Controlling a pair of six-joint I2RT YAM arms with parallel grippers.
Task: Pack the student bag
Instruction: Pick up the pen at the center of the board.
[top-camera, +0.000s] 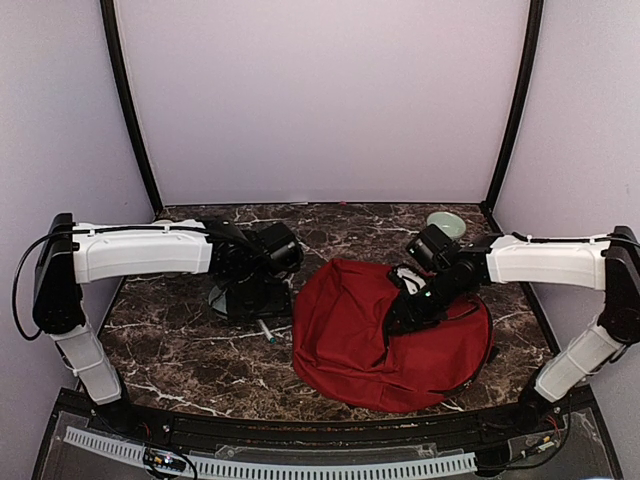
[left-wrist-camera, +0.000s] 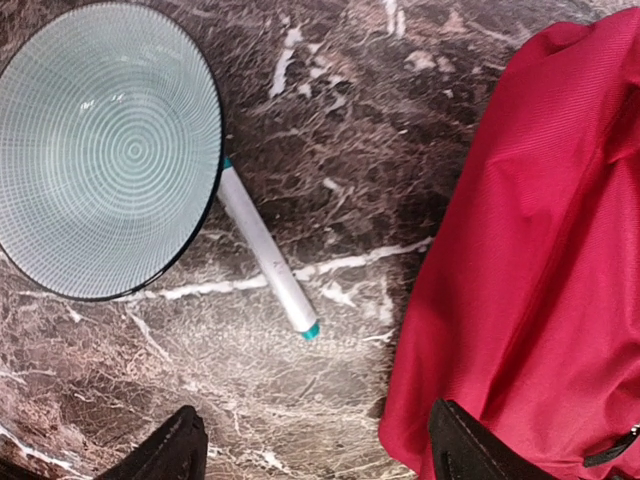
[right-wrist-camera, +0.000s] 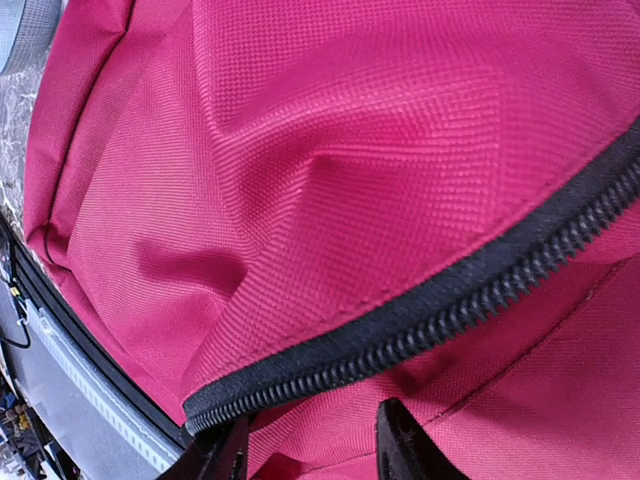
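The student bag (top-camera: 350, 340) lies flat on the table (top-camera: 180, 350), near right. My right claw (right-wrist-camera: 310, 452) rests at its zipper (right-wrist-camera: 450, 300); I cannot tell whether it pinches. My left claw (left-wrist-camera: 315, 450) hangs spread over 1 pen (left-wrist-camera: 265, 255) beside a bowl (left-wrist-camera: 100, 150). Packing looks barely begun.

Ringed pale-teal bowl (left-wrist-camera: 105, 150), white teal-tipped pen (left-wrist-camera: 265, 255) beside its rim, dark marble table (left-wrist-camera: 330, 120)
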